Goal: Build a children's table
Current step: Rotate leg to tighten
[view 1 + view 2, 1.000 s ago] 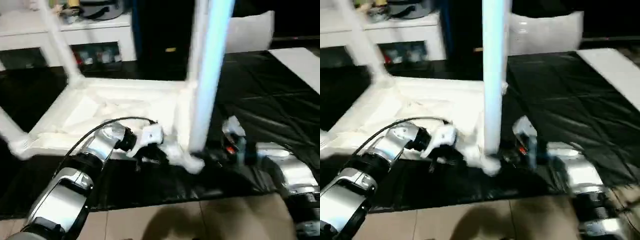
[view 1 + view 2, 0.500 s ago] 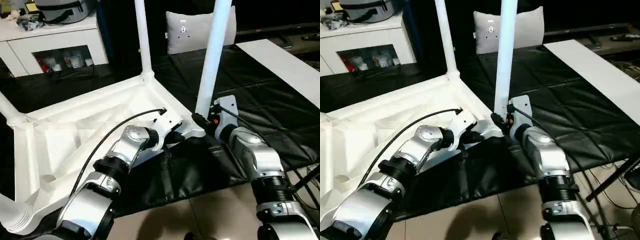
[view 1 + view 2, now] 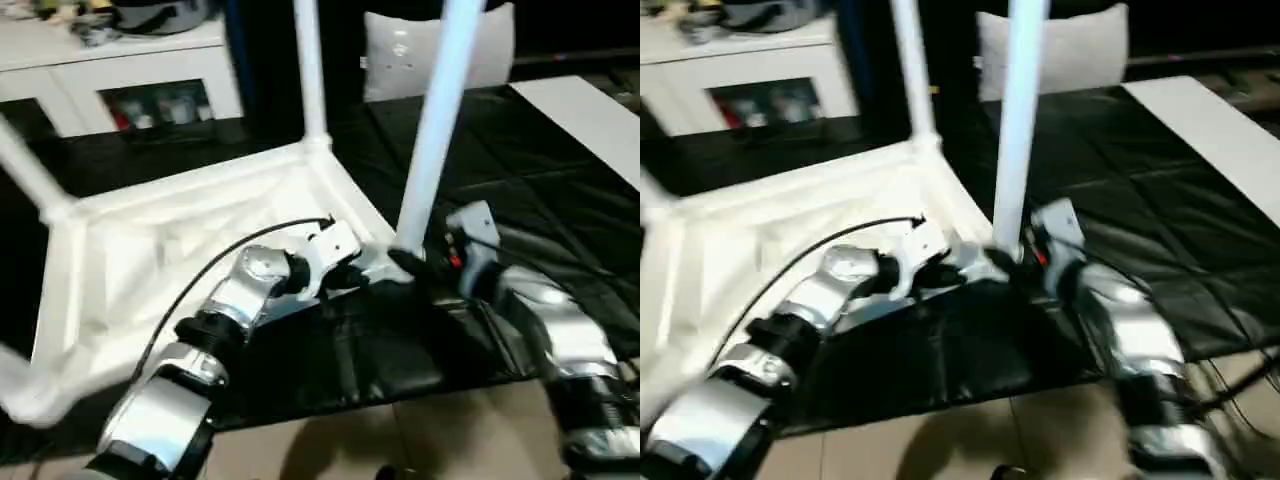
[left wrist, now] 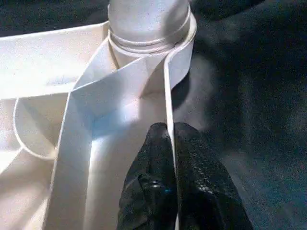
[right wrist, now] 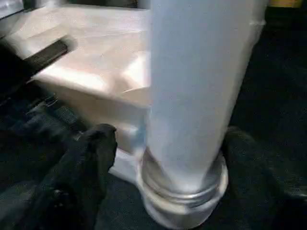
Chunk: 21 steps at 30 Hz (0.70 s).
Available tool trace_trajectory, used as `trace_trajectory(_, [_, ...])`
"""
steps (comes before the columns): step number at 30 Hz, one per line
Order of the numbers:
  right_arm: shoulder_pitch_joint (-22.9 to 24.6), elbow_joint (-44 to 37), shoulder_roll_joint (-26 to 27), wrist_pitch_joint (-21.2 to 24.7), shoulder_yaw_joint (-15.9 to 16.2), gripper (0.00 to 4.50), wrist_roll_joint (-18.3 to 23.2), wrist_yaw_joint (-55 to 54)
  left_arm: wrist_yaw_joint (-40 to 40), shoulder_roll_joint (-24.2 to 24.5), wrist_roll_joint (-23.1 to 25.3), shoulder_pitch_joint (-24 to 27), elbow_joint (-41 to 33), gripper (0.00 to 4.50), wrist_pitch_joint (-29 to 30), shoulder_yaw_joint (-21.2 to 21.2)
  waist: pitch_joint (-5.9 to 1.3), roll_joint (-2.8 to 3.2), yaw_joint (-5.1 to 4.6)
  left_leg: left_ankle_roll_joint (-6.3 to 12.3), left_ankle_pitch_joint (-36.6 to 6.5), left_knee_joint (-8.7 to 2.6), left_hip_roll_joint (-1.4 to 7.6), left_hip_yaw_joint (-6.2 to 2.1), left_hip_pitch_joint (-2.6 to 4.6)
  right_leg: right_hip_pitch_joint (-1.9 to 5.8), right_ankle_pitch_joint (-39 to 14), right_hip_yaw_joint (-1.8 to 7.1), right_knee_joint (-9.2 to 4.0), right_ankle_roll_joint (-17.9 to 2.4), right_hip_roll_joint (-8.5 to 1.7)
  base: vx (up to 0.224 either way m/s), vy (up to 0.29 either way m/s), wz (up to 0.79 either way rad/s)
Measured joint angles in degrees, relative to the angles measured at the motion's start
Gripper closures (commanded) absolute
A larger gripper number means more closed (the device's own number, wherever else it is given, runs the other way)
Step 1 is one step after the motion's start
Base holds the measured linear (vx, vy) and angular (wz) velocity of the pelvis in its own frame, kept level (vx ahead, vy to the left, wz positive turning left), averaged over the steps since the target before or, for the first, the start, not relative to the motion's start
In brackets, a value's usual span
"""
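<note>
Black-covered work surface (image 3: 560, 190), creased; white cabinet with glass doors (image 3: 150, 85) and a pale cushion (image 3: 1080, 50) beyond it.

Item: white plastic rectangular table top (image 3: 180, 250), lying upside down on the surface, ribbed underside up. Long white tapered tube legs stand in its round corner sockets: one leg (image 3: 437, 130) at the near corner between the two hands, one (image 3: 310, 75) at the corner beyond it, one (image 3: 25, 170) at the far corner on the left arm's side.

Left hand (image 4: 170, 143): two black fingers pressed together on the thin upright edge of the table top, just short of the near corner socket (image 4: 151, 33).

Right hand (image 5: 163, 158): black fingers (image 5: 91, 153) spread wide, one to each side of the near leg's base where it enters the socket. Whether they touch the leg I cannot tell.
</note>
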Motion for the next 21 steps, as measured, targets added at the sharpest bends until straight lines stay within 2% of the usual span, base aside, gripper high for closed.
trace_trajectory(3, [1.33, -0.77, -4.18, -2.22, 0.66, 0.62, 1.48, 8.27, -6.34, 3.18, -0.63, 0.51, -0.01, 4.5, -3.65, -1.25, 0.0, -0.01, 0.6, 0.0, 0.0, 0.05, 0.0, 0.04, 0.17, 0.16, 0.01, 0.07, -0.01, 0.01, 0.0, 0.0, 0.0, 0.0])
trace_trajectory(7, [1.65, -0.79, -5.7, -4.67, 1.76, 0.62, 2.58, 14.06, -11.82, 5.33, -0.74, 0.57, 0.1, 4.5, -7.04, -2.44, 0.0, -0.02, 1.51, -0.01, 0.0, 0.08, -0.01, 0.12, 0.27, 0.25, 0.01, 0.11, 0.0, 0.02, 0.0, 0.0, 0.0, 0.0])
trace_trajectory(9, [1.65, -0.79, -6.34, -4.64, 2.32, 0.88, 3.01, 16.74, -14.58, 5.88, -0.88, 0.57, 0.29, 4.5, -8.96, -3.1, 0.0, -0.04, 1.93, -0.02, 0.0, 0.07, -0.01, 0.14, 0.38, 0.35, 0.01, 0.16, 0.0, 0.03, -0.01, 0.0, 0.0, 0.0])
trace_trajectory(13, [1.56, -0.79, -7.56, -3.98, 3.43, 1.12, 4.54, 20.9, -19.31, 6.99, -1.05, 0.57, 0.49, 4.5, -11.27, -3.79, 0.02, -0.07, 2.89, -0.03, -0.01, 0.04, 0.0, 0.18, 0.43, 0.36, 0.01, 0.19, 0.0, 0.04, -0.01, 0.0, 0.0, 0.0])
trace_trajectory(21, [-0.85, 0.79, -6.49, -3.93, 6.51, 1.78, 5.02, 26.47, -23.75, 7.53, -1.47, 0.26, 0.94, 4.5, -14.09, -5.02, 0.0, -0.22, 3.58, -0.03, -0.01, 0.05, -0.01, 0.25, 0.52, 0.42, 0.01, 0.25, 0.02, 0.04, -0.01, 0.0, 0.0, 0.0])
